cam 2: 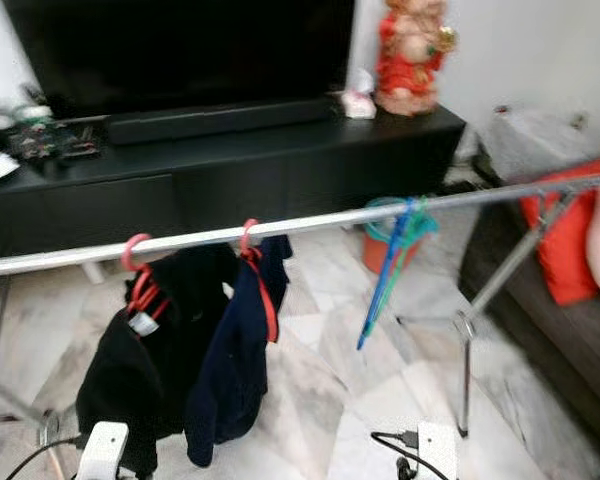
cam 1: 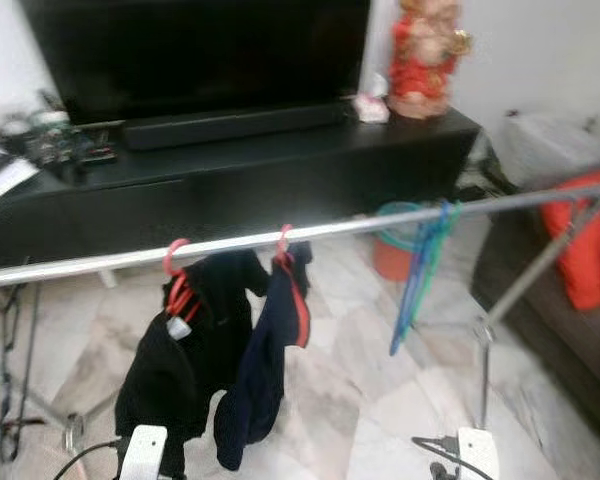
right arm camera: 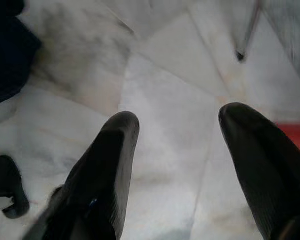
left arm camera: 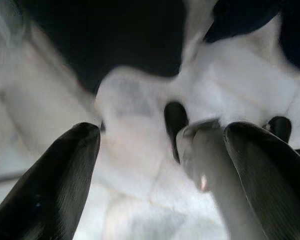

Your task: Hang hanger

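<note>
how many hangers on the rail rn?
At least 4: two red hangers left of middle, each carrying dark clothes; a bundle of blue and green hangers, bare, further right. Clothes may hide more.

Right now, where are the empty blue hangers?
In the eye views, the blue hangers hang on the silver rail, right of the two dark garments on red hangers, in front of the orange bin.

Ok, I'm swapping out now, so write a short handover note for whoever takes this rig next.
Left gripper: open, empty, pointing at the pale marble floor.
Right gripper: open, empty, also over the floor.
Silver metal drying rail: two red plastic hangers carry dark garments; a bundle of empty blue and green hangers hangs further right.
Done: hangers sit on the rail.
Left: neither gripper holds a hanger; check whether another needs hanging.
</note>
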Controlling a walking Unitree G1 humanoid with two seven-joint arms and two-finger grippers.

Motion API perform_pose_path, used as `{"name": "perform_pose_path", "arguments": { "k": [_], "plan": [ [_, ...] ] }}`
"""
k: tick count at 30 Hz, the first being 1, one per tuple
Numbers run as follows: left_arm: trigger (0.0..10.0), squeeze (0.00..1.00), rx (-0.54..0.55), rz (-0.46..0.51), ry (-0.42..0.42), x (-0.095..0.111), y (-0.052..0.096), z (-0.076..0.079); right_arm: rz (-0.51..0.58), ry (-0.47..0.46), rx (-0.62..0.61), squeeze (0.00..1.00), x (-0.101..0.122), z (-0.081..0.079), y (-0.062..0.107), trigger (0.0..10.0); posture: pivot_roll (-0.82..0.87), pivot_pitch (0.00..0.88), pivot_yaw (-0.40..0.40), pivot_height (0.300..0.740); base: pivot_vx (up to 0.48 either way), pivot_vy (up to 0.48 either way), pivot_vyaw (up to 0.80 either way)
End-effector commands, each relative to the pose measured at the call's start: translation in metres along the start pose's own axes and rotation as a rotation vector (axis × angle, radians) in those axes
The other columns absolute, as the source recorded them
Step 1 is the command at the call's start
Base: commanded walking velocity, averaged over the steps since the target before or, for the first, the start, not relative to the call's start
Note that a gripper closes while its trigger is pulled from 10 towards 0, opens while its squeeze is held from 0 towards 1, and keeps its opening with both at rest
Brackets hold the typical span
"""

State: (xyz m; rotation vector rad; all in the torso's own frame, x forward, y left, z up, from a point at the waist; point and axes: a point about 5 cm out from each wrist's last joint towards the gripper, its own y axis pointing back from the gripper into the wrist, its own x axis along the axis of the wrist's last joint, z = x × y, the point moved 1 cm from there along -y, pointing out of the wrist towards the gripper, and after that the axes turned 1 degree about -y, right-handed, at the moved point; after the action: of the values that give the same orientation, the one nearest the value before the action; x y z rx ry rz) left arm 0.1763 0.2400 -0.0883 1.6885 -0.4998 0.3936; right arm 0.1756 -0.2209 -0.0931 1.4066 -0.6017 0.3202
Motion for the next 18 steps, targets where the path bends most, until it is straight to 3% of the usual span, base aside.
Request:
{"name": "perform_pose_path", "arguments": {
  "k": [1, 18],
  "plan": [
    [10.0, 0.00, -0.013, -0.026, -0.012, -0.0064, 0.0004, 0.0037, -0.005, -0.004, 0.001, 0.00, -0.0018, 0.0004, 0.0003, 10.0, 0.02, 0.000, -0.059, 0.740, 0.000, -0.334, 0.40],
    [10.0, 0.00, -0.018, -0.025, -0.020, -0.0059, 0.0002, 0.0054, -0.005, -0.002, 0.010, 0.00, -0.0017, 0.0006, 0.0004, 10.0, 0.03, 0.000, -0.065, 0.740, 0.000, -0.328, 0.00]
  ]
}}
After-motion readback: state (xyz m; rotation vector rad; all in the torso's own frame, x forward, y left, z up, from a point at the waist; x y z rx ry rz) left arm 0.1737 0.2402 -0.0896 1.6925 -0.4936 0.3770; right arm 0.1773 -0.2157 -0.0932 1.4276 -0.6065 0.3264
